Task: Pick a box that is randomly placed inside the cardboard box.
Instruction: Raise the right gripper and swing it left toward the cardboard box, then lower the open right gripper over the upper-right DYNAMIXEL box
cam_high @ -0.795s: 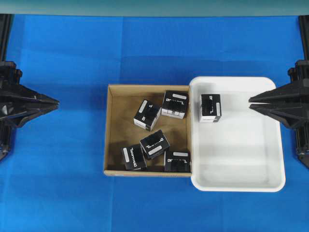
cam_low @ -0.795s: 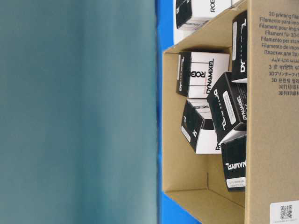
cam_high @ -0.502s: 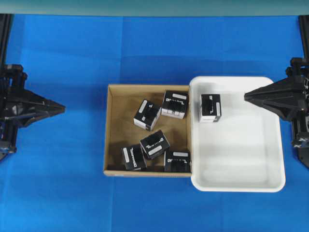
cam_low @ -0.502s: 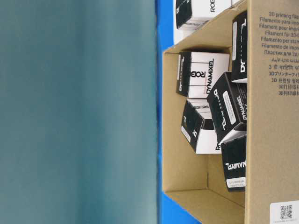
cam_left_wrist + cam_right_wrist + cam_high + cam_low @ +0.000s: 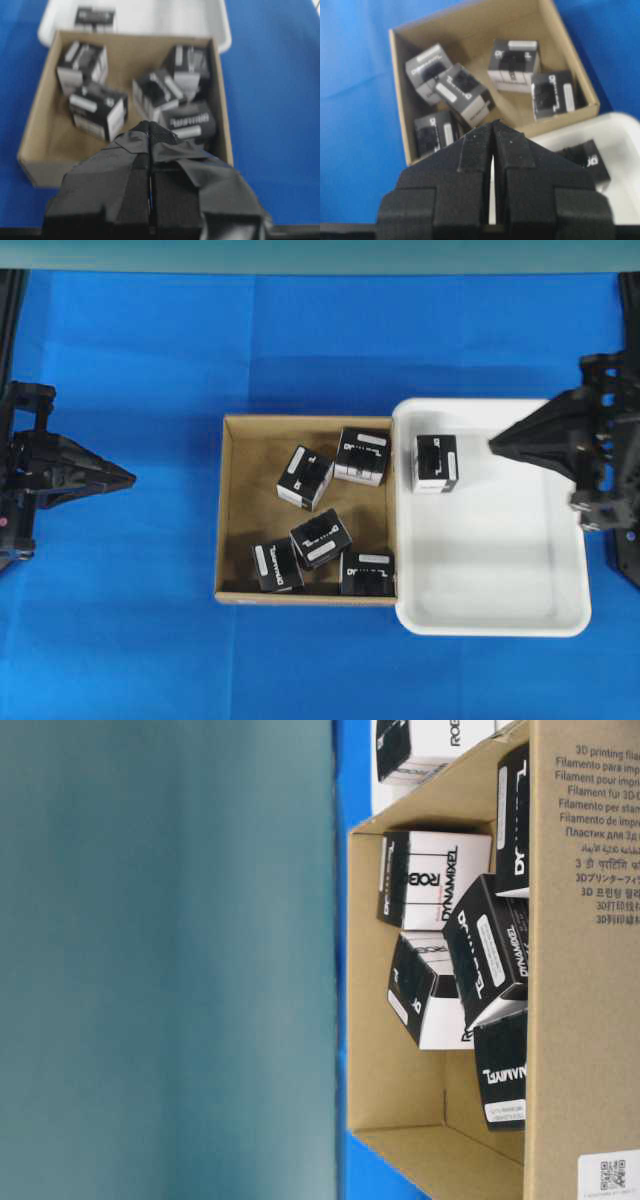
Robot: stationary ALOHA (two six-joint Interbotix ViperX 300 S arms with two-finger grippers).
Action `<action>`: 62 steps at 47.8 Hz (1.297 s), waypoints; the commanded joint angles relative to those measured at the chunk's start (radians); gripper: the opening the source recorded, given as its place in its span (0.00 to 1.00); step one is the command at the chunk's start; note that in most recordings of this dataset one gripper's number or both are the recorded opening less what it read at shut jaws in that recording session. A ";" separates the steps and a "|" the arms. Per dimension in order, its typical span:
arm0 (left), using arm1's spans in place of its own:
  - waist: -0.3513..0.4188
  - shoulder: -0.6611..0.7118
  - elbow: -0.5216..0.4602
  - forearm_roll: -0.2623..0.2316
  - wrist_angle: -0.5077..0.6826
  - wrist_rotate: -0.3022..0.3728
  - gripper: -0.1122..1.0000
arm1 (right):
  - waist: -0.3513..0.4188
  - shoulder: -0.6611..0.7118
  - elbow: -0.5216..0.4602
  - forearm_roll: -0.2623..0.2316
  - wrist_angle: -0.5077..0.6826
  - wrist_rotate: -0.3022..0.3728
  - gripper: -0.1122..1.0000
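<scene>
**Card, plastic and cloth**

We see the cardboard box [image 5: 230,510] as plain brown corrugated card, matt and a little fibrous, printed with grey lettering on its outer wall. The small boxes [image 5: 305,478] look like thin printed paperboard, black with a faint sheen, carrying white paper-like labels. The tray [image 5: 560,540] beside it reads as smooth white plastic, softly glossy. The table cover [image 5: 120,620] appears to be a matt blue cloth or mat. On both grippers we note dull black finger faces that look taped or rubbery.

Six small black boxes [image 5: 305,478]: five in one cardboard box [image 5: 229,510], one in one white tray [image 5: 500,580].
</scene>
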 commanded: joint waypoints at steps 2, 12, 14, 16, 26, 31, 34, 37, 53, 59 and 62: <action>-0.003 0.006 -0.029 0.003 0.017 -0.008 0.04 | -0.002 0.080 -0.081 0.003 0.081 0.003 0.10; -0.003 0.009 -0.029 0.003 0.029 -0.011 0.04 | -0.002 0.245 -0.216 0.003 0.275 0.003 0.10; -0.003 0.011 -0.029 0.003 0.029 -0.011 0.04 | -0.002 0.281 -0.245 0.003 0.313 0.003 0.10; -0.003 0.011 -0.029 0.003 0.031 -0.011 0.04 | -0.005 0.328 -0.282 0.003 0.362 0.003 0.10; -0.003 0.014 -0.029 0.003 0.040 -0.011 0.04 | -0.041 0.526 -0.465 0.000 0.529 -0.003 0.10; -0.003 0.015 -0.029 0.003 0.054 -0.012 0.04 | -0.063 0.609 -0.552 -0.006 0.589 -0.009 0.10; -0.003 0.015 -0.029 0.003 0.055 -0.012 0.04 | -0.074 0.664 -0.600 -0.011 0.627 -0.018 0.10; -0.003 0.015 -0.029 0.003 0.057 -0.012 0.04 | -0.081 0.707 -0.635 -0.014 0.653 -0.040 0.10; -0.003 0.015 -0.029 0.003 0.055 -0.012 0.04 | -0.104 0.917 -0.749 -0.014 0.672 -0.152 0.10; -0.003 0.015 -0.029 0.003 0.052 -0.014 0.04 | -0.114 0.959 -0.769 -0.012 0.675 -0.160 0.10; -0.003 0.014 -0.031 0.003 0.051 -0.014 0.04 | -0.117 0.965 -0.769 -0.012 0.670 -0.160 0.11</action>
